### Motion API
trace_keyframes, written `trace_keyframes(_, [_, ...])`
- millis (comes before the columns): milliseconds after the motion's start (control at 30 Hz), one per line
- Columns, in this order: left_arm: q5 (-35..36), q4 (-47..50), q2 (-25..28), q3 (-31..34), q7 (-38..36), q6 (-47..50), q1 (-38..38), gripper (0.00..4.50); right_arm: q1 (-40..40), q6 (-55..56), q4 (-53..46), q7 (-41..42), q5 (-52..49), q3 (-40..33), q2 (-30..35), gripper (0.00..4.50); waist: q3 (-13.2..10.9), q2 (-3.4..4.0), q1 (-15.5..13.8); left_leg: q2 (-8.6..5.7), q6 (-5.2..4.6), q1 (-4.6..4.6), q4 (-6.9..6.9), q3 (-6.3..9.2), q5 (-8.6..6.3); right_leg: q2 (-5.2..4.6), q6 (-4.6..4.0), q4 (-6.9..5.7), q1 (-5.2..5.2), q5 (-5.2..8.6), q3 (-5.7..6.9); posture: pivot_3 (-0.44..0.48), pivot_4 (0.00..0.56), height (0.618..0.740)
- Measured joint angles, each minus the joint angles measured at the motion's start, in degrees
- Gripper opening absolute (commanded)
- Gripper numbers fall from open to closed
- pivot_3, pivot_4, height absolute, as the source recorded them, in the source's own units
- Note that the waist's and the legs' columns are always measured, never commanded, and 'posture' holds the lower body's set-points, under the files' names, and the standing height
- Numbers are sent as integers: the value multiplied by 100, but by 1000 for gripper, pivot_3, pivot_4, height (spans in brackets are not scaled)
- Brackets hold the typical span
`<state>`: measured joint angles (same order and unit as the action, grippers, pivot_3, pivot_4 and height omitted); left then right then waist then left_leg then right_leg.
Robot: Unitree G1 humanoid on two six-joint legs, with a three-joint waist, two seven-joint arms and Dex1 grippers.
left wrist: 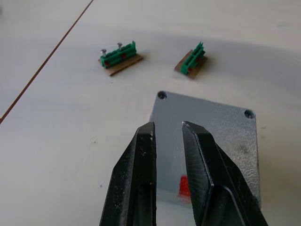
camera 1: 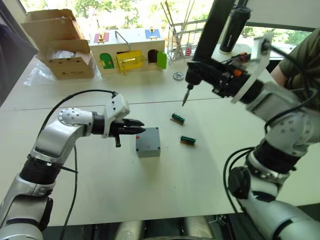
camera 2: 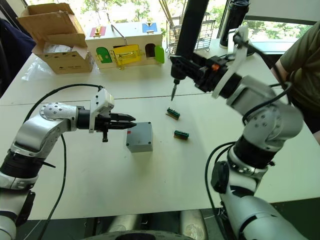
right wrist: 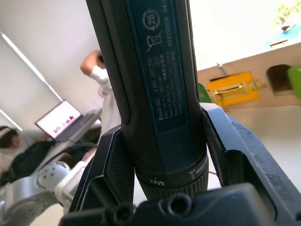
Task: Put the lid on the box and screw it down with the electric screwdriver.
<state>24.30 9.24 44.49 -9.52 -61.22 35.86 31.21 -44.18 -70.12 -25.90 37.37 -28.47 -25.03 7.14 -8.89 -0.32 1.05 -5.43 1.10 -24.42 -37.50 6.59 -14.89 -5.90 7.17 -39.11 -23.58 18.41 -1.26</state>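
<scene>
Lid (left wrist: 207, 136) already seated on the box (camera 1: 148, 142), flush, near the middle of the table (camera 1: 200, 180); fastening apparently not begun, since the two corner holes visible from the left wrist look dark and empty. Judged roughly halfway: placing done, screwing left.

Left gripper (camera 1: 136, 127) level just beside the box, toward the table's left edge, fingers (left wrist: 141, 174) narrowly parted, holding nothing.

Right gripper (right wrist: 164, 155) clamped round the electric screwdriver (camera 2: 190, 30), raised above the table toward the far edge, thin metal bit pointing down, well apart from the box.

Box and lid: matte grey plastic, square, crisp edges, small red mark on the left side. Screwdriver: long black cylinder, ribbed grip, printed label. Two green terminal blocks (camera 1: 178, 118) on brown bases just to the right of the box, one carrying small metal screws.
</scene>
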Motion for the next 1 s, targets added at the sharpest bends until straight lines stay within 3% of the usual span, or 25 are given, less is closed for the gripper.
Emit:
trace_keyframes(100, [5,218,39,33,108,159,-140,887,431,696,4,-271,16,482,-348,1809,0,0,40,5,1,1,9,0,1,3,0,-4,-11,0,0,0,150,740])
trace_keyframes(300, [17,466,91,189,203,387,-338,3585,1082,1979,67,-456,101,1463,-550,1809,0,1,166,6,2,3,17,1,1,5,0,-8,-15,0,2,0,150,740])
trace_keyframes(600, [-104,653,26,151,411,356,-584,3585,1655,3079,439,-550,400,2583,-429,1809,0,1,157,7,2,6,18,1,1,7,0,-7,-14,0,2,0,150,740])
trace_keyframes(733, [-109,679,19,144,412,360,-599,2357,1740,3377,642,-650,484,2730,-429,1809,0,1,152,7,3,6,17,1,1,7,0,-7,-13,0,2,0,150,740])
trace_keyframes(1000, [-5,774,-10,138,399,408,-601,2357,1793,3689,765,-812,569,2783,-291,1809,0,1,155,8,2,6,18,1,1,8,0,-6,-13,0,2,0,150,740])
